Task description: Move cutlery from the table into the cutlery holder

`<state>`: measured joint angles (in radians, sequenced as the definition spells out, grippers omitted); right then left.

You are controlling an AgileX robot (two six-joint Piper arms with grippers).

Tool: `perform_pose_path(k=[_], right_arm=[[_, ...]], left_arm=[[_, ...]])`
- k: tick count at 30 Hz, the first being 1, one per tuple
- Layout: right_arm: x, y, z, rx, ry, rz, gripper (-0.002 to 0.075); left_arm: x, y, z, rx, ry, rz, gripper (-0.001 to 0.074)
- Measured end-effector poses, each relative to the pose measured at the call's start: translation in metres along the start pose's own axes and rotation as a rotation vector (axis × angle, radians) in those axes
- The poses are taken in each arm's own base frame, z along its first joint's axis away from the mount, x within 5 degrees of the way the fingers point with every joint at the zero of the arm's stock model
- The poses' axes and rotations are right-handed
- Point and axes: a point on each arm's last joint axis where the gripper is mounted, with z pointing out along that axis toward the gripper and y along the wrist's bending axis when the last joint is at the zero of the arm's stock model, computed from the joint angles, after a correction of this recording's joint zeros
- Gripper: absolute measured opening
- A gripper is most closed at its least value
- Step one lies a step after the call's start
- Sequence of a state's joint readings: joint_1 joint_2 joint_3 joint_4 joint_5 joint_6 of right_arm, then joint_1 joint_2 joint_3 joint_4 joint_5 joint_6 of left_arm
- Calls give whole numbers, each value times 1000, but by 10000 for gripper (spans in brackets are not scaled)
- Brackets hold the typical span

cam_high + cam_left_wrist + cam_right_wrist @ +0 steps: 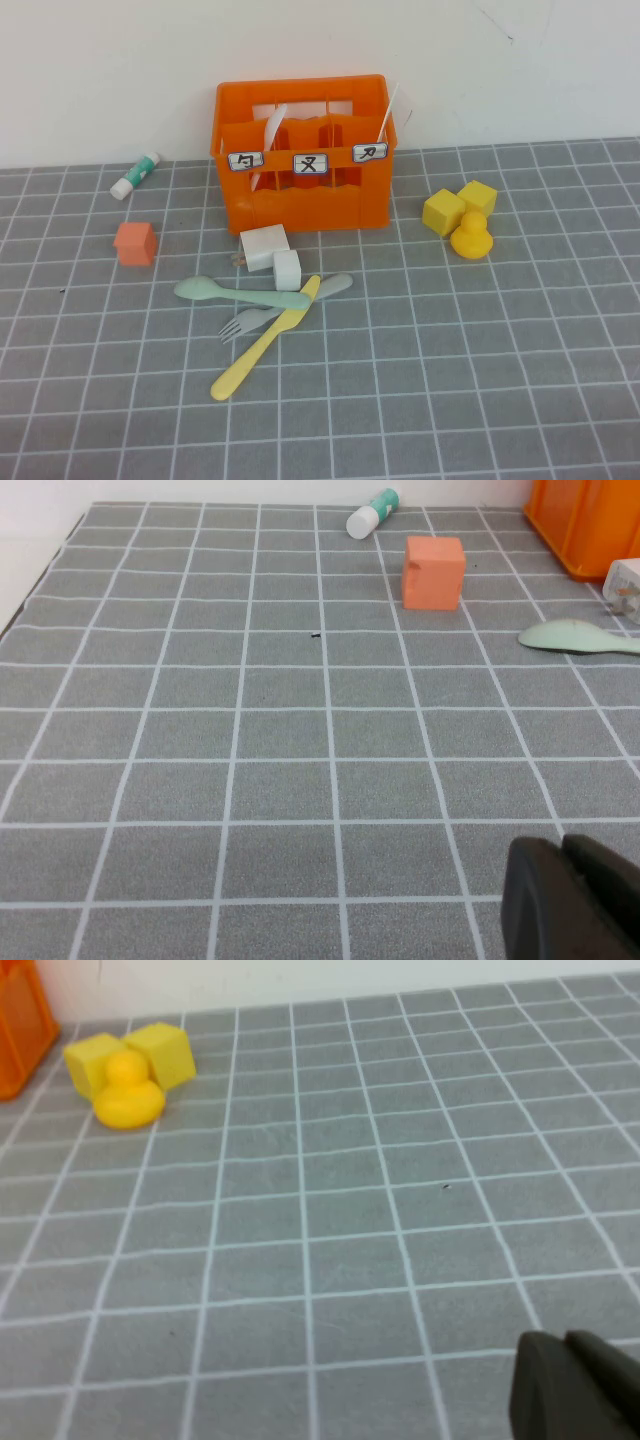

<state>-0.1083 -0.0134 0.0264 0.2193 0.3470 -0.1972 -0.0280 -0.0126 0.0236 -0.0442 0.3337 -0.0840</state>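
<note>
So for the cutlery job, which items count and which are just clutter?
Job items:
- yellow knife, mint spoon, grey fork, all on the table
- orange cutlery holder

Clutter:
- white blocks
- orange-red cube
- green-and-white tube
- yellow cubes and duck

Left end effector and right end effector are raised, away from the cutlery.

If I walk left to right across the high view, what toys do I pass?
White-and-green tube → orange-red cube → orange cutlery holder → yellow blocks. The cutlery overlaps, so it is skipped. Neither pincer shows here; each one's dark tip appears only in its wrist view.
</note>
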Motion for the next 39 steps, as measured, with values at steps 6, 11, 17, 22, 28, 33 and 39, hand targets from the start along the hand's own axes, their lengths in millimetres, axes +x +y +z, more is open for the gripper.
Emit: perform_pose_path(k=[6,11,17,22,28,33,39], right_arm=[[0,-1,0,13,3,-102,-3],[0,-1,0,15,3,-117,-3],[-2,0,0,4,-22,-80,-3],[-38,2,-17,-4,-135,7,-3],[-97,8,-62,-13,-236,-22,-3],[-113,11,-59,-41,-137,-3,-3],[-113,22,-34,-185,135,13,-3]], left_arm=[[0,0,0,1,0,-2,-1],[0,0,0,1,0,-2,-1],[0,0,0,1,0,0,-1],[0,0,0,1,0,0,-1],[0,0,0,1,0,0,-1],[0,0,0,1,0,0,-1],[0,0,0,1,0,0,-1]])
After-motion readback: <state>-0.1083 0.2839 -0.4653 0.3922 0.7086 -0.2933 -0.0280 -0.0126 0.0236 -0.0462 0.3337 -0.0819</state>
